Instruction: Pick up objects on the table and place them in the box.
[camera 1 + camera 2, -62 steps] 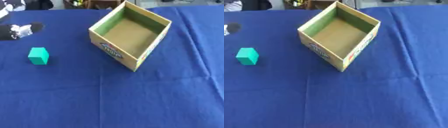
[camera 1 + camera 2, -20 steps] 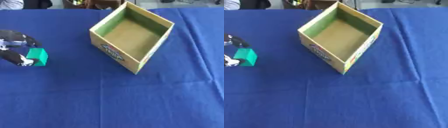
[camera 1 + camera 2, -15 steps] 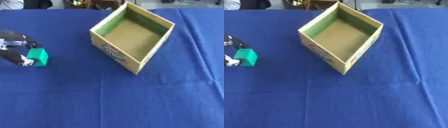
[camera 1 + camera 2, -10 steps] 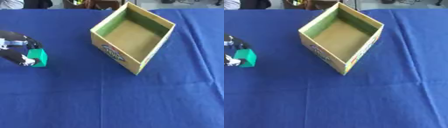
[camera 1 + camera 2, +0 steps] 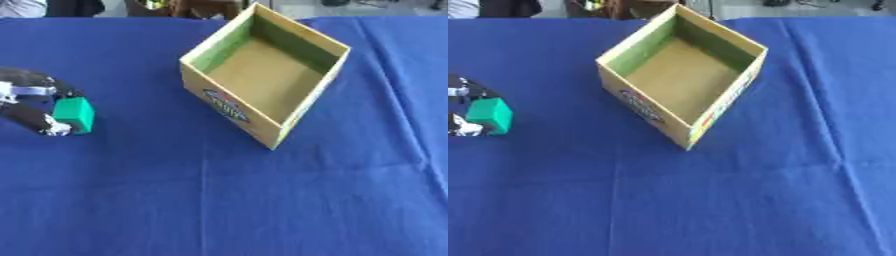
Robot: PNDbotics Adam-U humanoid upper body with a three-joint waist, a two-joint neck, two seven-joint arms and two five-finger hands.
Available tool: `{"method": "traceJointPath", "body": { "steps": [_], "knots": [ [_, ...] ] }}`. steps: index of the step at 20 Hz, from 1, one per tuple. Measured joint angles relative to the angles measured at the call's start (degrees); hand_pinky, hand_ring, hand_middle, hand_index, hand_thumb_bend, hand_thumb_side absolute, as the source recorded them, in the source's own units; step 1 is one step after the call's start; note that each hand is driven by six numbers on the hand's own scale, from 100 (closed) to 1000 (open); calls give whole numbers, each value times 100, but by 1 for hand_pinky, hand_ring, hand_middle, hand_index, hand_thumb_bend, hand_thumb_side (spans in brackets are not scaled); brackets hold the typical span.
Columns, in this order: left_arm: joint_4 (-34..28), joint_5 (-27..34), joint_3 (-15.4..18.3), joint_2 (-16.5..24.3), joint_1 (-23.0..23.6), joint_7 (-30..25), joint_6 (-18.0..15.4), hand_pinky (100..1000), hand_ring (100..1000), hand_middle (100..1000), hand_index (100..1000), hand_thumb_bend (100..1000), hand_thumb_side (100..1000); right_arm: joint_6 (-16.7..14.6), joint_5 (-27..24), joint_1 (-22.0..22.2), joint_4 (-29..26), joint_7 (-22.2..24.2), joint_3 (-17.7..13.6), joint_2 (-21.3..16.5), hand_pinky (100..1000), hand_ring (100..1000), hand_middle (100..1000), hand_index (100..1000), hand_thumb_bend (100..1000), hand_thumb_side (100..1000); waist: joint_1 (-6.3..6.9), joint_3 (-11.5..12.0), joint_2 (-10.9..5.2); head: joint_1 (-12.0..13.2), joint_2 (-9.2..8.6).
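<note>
A small green block sits on the blue tablecloth at the far left. My left hand reaches in from the left edge, its black fingers and thumb curled round the block from above and below. An open cardboard box stands at the upper middle, turned at an angle, with a green inner wall, a brown floor and a printed label on its near side. Nothing shows inside it. My right hand is out of view.
The blue cloth covers the whole table, with fold lines running across it. Dark shapes and a person's clothing show beyond the far edge.
My left hand came in from the upper left, reached the green block and curled round it. The block is still about where it was.
</note>
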Motion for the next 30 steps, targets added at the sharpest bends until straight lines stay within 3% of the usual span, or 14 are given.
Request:
{"method": "traceJointPath", "body": {
  "steps": [5,6,9,12,19,30],
  "knots": [
    [0,-135,0,-13,0,71,-71,678,743,702,931,431,673,0,-4,1,0,-3,0,2,725,715,554,659,100,920,3,8,4,5,-1],
    [-2,-162,1,-13,0,131,-113,596,659,592,820,354,656,0,-5,1,0,-3,0,2,725,716,554,659,100,918,2,8,4,8,-1],
    [-43,-293,9,-15,-1,657,-222,484,562,480,677,224,663,5,-6,8,0,-6,0,5,724,715,553,659,100,917,2,8,4,15,-1],
    [-50,-390,39,-17,0,1353,-232,416,508,423,605,100,658,10,-7,28,0,-11,-3,5,723,714,553,659,100,909,2,5,4,16,-1],
    [-140,-576,87,-71,-102,2323,-157,359,474,377,553,100,656,19,-7,53,0,-23,-32,5,722,714,553,660,100,901,17,10,-18,12,2],
    [-602,-670,145,-671,-1053,2449,85,351,455,357,527,100,676,23,-19,54,0,-16,-29,5,723,715,554,663,100,898,90,-1,-91,-11,12]
  ]
}}
